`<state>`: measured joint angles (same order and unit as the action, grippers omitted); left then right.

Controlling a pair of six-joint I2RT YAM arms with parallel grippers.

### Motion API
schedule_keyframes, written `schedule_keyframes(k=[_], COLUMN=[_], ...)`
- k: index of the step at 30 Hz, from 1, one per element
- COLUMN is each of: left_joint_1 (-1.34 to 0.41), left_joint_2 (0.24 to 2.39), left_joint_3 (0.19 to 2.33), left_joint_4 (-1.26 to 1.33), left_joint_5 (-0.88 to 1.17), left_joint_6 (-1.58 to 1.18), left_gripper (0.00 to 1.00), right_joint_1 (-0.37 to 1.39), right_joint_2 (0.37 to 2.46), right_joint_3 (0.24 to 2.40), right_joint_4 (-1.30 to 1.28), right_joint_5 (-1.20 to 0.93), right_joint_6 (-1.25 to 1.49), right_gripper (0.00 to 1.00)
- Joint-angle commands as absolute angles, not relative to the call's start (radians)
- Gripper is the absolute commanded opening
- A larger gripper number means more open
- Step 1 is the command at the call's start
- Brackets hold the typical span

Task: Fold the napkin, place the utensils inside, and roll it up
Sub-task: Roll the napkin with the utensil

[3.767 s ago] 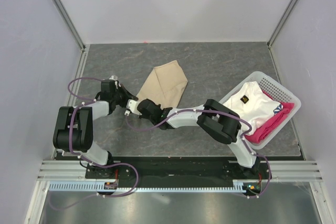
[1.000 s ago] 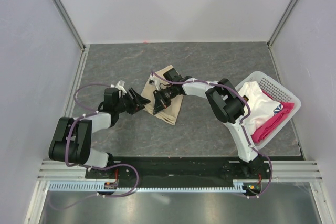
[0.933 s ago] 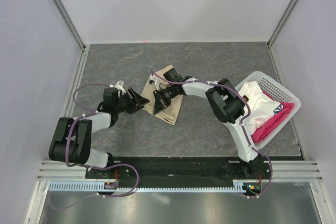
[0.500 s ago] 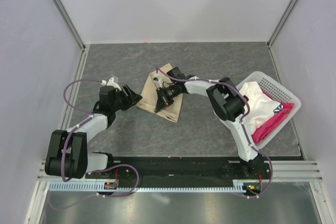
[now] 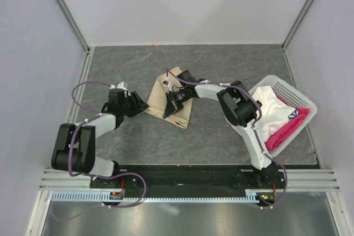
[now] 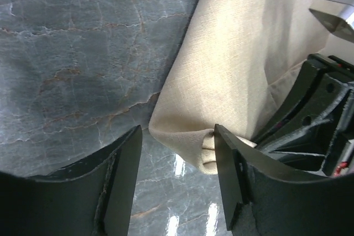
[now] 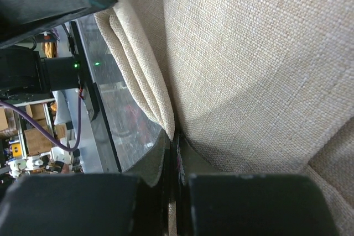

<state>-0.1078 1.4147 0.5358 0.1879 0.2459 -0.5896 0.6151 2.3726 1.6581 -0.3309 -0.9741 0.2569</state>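
The beige napkin (image 5: 176, 113) lies folded and bunched at the middle of the grey table. My right gripper (image 5: 171, 103) reaches over it from the right and is shut on a folded edge of the napkin (image 7: 249, 70), with several layers running into its closed jaws (image 7: 176, 153). My left gripper (image 5: 141, 105) sits at the napkin's left corner. It stands open (image 6: 177, 178), with the napkin's rounded corner (image 6: 191, 142) between its fingers and touching the right one. The utensils are out of view.
A white basket (image 5: 306, 98) stands at the right edge, holding a white cloth (image 5: 265, 106) and a pink-red cloth (image 5: 282, 134). The right gripper's black body (image 6: 315, 120) is close to my left fingers. Walls enclose the table on three sides.
The right arm has swung from the napkin's near side to over it and gathered the cloth narrower. In the last second the left arm shifted slightly left; its jaws stay at the corner.
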Motion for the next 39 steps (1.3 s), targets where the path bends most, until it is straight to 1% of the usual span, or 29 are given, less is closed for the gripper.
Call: schedule_keyframes(k=[1,2,5,6,8,9,12,14,16,17,19,20,22,23,25,29,30,31,33,34,39], left_joint_1=[-0.104,-0.104,-0.104,-0.104,-0.104,-0.104,-0.104,-0.104,-0.104,-0.104,-0.104,-0.104,-0.104,-0.104,-0.104,-0.104,-0.104,-0.104,-0.103,-0.103,-0.103], left_joint_2=[1.462,1.468,1.5,1.517,1.532,1.54,1.554,1.555,1.562,1.566,1.575,1.585,1.589,1.594,1.597,1.605,1.611,1.612,1.615,1.62,1.62], left_joint_3=[0.587,0.592,0.607,0.614,0.629,0.633,0.646,0.652,0.663,0.669,0.692,0.698,0.712,0.716,0.727,0.747,0.75,0.755,0.758,0.759,0.762], left_joint_4=[0.206,0.207,0.204,0.203,0.189,0.183,0.157,0.14,0.117,0.107,0.081,0.063,0.048,0.034,0.023,0.006,-0.018,-0.021,-0.026,-0.026,-0.032], left_joint_5=[0.275,0.275,0.273,0.275,0.281,0.281,0.278,0.267,0.259,0.258,0.255,0.255,0.261,0.262,0.262,0.261,0.262,0.264,0.268,0.27,0.27], left_joint_6=[-0.545,-0.545,-0.54,-0.541,-0.54,-0.537,-0.531,-0.531,-0.526,-0.523,-0.515,-0.512,-0.511,-0.508,-0.508,-0.506,-0.505,-0.506,-0.505,-0.505,-0.506], left_gripper=[0.57,0.56,0.47,0.41,0.33,0.24,0.08,0.03,0.02,0.02,0.02,0.02,0.02,0.02,0.02,0.02,0.02,0.02,0.02,0.02,0.02], right_joint_1=[0.586,0.586,0.583,0.583,0.583,0.583,0.583,0.583,0.583,0.584,0.584,0.586,0.588,0.589,0.594,0.636,0.673,0.695,0.766,0.793,0.909], right_joint_2=[2.436,2.437,2.442,2.444,2.439,2.434,2.411,2.387,2.353,2.338,2.292,2.277,2.228,2.211,2.155,2.057,2.021,2.002,1.952,1.936,1.882], right_joint_3=[1.67,1.671,1.675,1.677,1.68,1.68,1.678,1.677,1.669,1.664,1.649,1.643,1.622,1.614,1.582,1.51,1.481,1.465,1.425,1.373,1.246], right_joint_4=[-0.337,-0.337,-0.337,-0.337,-0.337,-0.336,-0.337,-0.339,-0.337,-0.337,-0.337,-0.337,-0.337,-0.337,-0.336,-0.333,-0.331,-0.327,-0.286,-0.256,-0.101], right_joint_5=[-0.851,-0.853,-0.854,-0.853,-0.845,-0.841,-0.824,-0.815,-0.811,-0.81,-0.805,-0.807,-0.818,-0.815,-0.786,-0.629,-0.582,-0.461,-0.324,-0.202,0.024], right_joint_6=[0.236,0.238,0.239,0.239,0.238,0.239,0.235,0.23,0.219,0.213,0.201,0.178,0.157,0.134,0.108,0.006,-0.068,-0.093,-0.135,-0.17,-0.241], right_gripper=[0.0,0.0,0.0,0.0,0.0,0.0,0.0,0.02,0.08,0.18,0.29,0.37,0.44,0.5,0.55,0.61,0.62,0.63,0.63,0.64,0.68])
